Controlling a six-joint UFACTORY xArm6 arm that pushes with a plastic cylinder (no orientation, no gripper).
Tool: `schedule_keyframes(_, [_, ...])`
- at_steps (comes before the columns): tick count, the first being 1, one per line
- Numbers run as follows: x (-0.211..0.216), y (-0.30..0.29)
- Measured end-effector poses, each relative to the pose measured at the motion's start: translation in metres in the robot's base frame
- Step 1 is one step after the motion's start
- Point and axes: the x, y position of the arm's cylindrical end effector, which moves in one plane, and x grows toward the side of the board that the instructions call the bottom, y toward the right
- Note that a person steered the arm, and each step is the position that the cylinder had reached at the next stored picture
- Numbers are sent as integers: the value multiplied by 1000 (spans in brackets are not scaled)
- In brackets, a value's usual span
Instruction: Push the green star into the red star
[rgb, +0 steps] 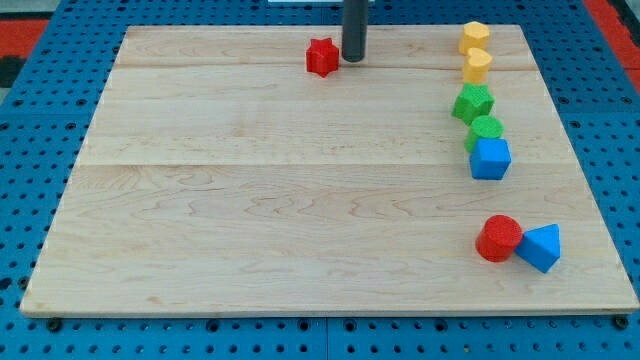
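The red star (322, 57) lies near the view's top, a little left of centre. My tip (353, 58) stands just to the right of it, close beside it; I cannot tell if they touch. The green star (472, 103) lies far off at the view's right, in a column of blocks, well to the right of and below my tip.
On the wooden board (250, 200), the right-hand column holds two yellow blocks (475, 37) (477, 66), a second green block (485, 130) and a blue cube (490, 159). A red cylinder (498, 238) touches a blue triangular block (540, 247) at the lower right.
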Motion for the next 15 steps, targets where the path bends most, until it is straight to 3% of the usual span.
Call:
schedule_keyframes(1, [22, -20])
schedule_keyframes(2, [5, -81])
schedule_keyframes(3, [-8, -93])
schedule_keyframes(5, [80, -10])
schedule_keyframes(6, [81, 64])
schedule_keyframes(7, [63, 79])
schedule_keyframes(8, [57, 134])
schedule_keyframes(9, [67, 195])
schedule_keyframes(10, [96, 218])
schedule_keyframes(11, [116, 162])
schedule_keyframes(12, [98, 98])
schedule_keyframes(13, [61, 121])
schedule_keyframes(14, [59, 161])
schedule_keyframes(15, [43, 132])
